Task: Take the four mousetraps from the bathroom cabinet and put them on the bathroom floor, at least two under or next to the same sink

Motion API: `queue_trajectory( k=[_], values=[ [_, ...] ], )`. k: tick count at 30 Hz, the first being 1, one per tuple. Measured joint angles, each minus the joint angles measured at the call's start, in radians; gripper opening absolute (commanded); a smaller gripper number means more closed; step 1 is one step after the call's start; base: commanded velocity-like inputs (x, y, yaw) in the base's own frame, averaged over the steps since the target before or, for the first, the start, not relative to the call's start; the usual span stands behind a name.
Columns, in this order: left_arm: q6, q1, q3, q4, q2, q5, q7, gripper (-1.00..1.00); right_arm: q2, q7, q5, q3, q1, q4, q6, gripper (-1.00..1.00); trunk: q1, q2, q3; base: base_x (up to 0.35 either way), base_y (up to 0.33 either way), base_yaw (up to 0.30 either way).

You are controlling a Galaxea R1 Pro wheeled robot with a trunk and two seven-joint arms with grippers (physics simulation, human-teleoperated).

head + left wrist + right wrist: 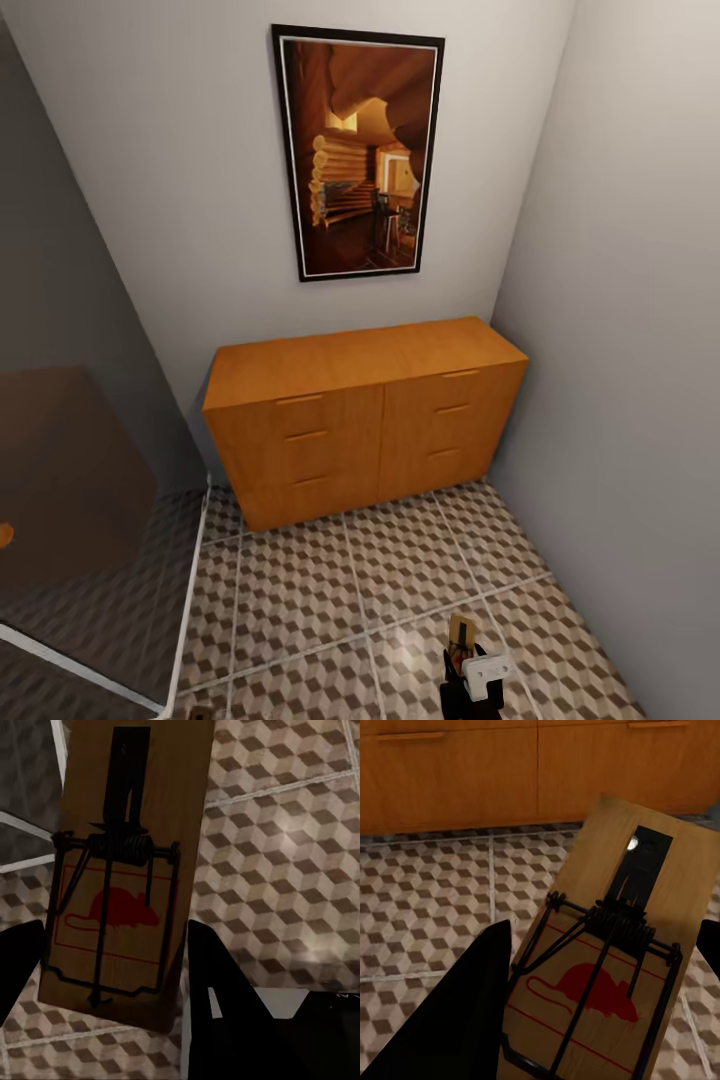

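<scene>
1. Head view: the cabinet (pixel 370 420) sits shut in the corner, walls tight on both sides. Right hand (pixel 470 668) carries a trap low over the bathroom floor (pixel 330 600), so swinging wide could clip a wall.
2. Left wrist view: left hand (pixel 105 967) is clamped on a mousetrap (pixel 127 870); I'd guess a loose grip drops it.
3. Right wrist view: the other mousetrap (pixel 615 967) is pinched too, with the cabinet front close ahead.

Cabinet (pixel 365 420) against back wall below picture (pixel 358 150), on floor (pixel 330 600); one mousetrap (pixel 124 870) between left fingers (pixel 217 982), another mousetrap (pixel 615 960) between right fingers (pixel 465 1020), cabinet beyond.
</scene>
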Motion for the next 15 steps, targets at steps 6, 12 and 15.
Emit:
queue_trajectory(
  k=[6,12,15],
  values=[
    [0.000,0.000,0.000,0.000,0.000,0.000,0.000,-1.00,0.000,0.000,0.000,0.000,0.000,0.000,0.000,-1.00,0.000,0.000,0.000,-0.326,0.000,0.262],
    [0.000,0.000,0.000,0.003,0.000,0.000,0.000,-1.00,0.000,0.000,0.000,0.000,0.000,0.000,0.000,-1.00,0.000,0.000,0.000,-0.333,0.000,0.262],
    [0.000,0.000,0.000,0.007,0.000,-0.001,0.000,-1.00,0.001,0.000,0.000,0.000,0.000,0.000,0.000,-1.00,0.000,0.000,0.000,-0.334,-0.002,0.262]
  ],
)
